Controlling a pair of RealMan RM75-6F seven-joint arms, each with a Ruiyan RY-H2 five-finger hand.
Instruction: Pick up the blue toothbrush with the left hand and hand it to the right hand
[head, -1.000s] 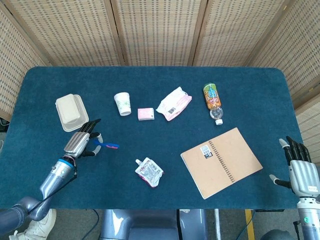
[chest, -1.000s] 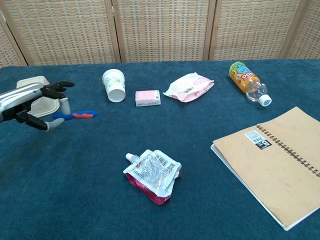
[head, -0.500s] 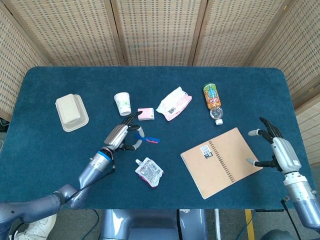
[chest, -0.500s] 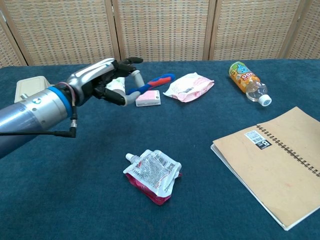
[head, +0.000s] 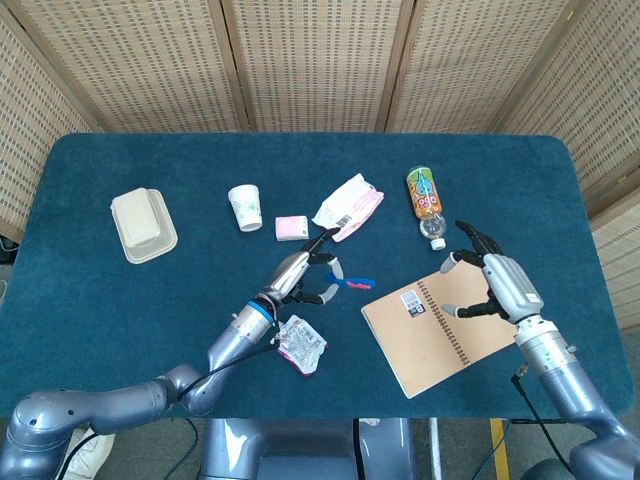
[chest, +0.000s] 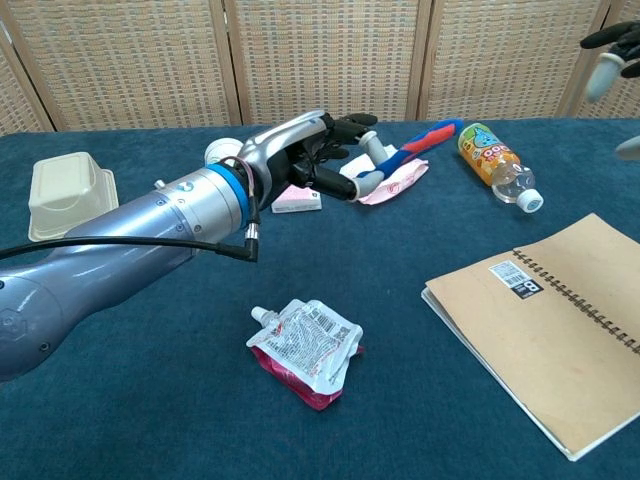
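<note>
The blue toothbrush (head: 352, 283) (chest: 425, 136), blue with a red stretch, is pinched in my left hand (head: 303, 272) (chest: 322, 150) above the table's middle, its free end pointing right. My right hand (head: 496, 282) hovers over the notebook's upper edge with fingers spread and nothing in them. In the chest view only the fingertips (chest: 606, 44) of the right hand show at the top right corner. A wide gap separates the brush tip from the right hand.
A brown spiral notebook (head: 443, 322) lies at the right, a bottle (head: 426, 204) behind it. A pink-white pouch (head: 298, 345) lies under the left forearm. A paper cup (head: 245, 207), pink box (head: 291, 228), wipes pack (head: 348, 206) and beige clamshell box (head: 143, 225) sit further back.
My left hand has carried the toothbrush further right and toward the table's middle. My right hand has moved left and up over the notebook, fingers still spread.
</note>
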